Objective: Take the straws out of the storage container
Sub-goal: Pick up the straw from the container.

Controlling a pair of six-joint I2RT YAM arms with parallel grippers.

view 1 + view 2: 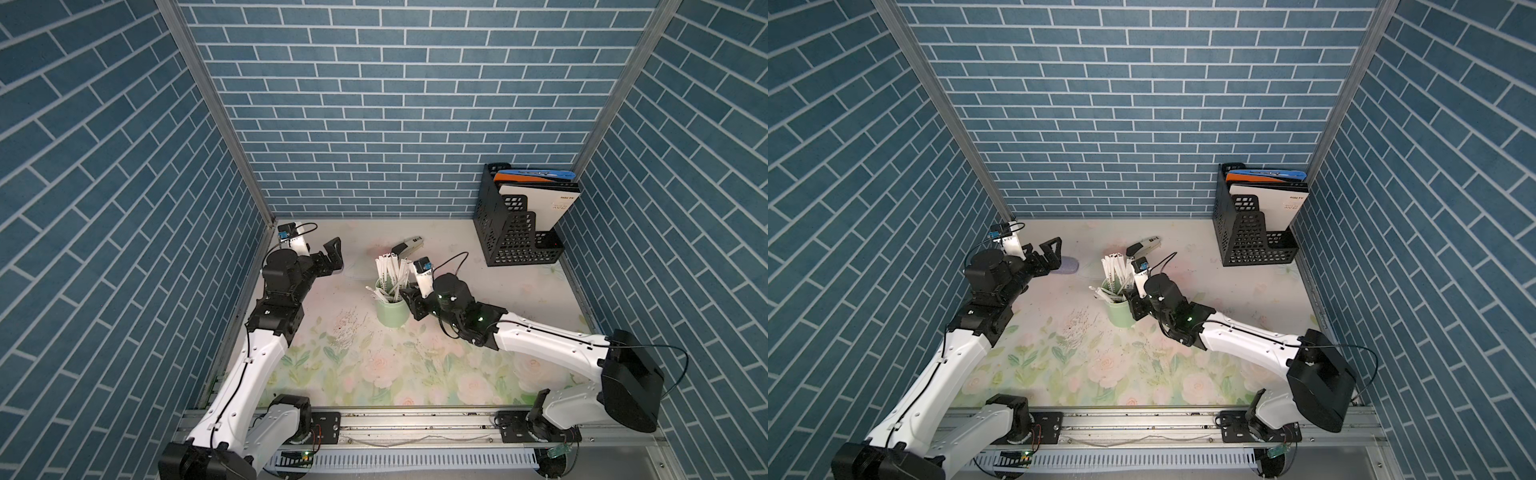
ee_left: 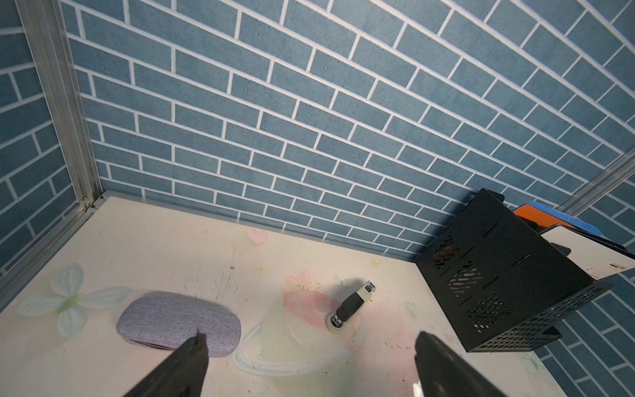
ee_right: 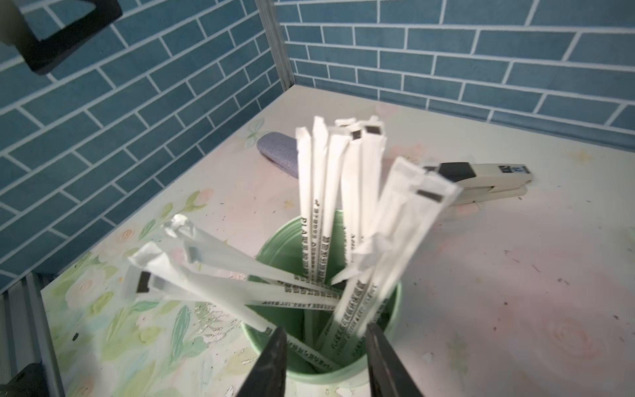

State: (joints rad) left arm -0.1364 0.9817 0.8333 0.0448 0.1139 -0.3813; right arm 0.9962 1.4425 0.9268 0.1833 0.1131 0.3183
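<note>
One black file holder (image 1: 511, 241) stands in the far right corner. The left gripper (image 2: 309, 338) gapes wide, empty. One storage container (image 1: 391, 313) stands upright mid-table. The right gripper (image 3: 326, 330) straddles its rim, grip unclear. Perhaps a dozen straws (image 3: 321, 206) stand inside, black ends up, three fanning toward the left arm; only the right wrist view shows their lettering.

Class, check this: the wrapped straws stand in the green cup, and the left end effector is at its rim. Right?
Wrong arm: the right end effector is at the rim of the green cup, as the right wrist view shows. The wrapped straws stand in it.
</note>
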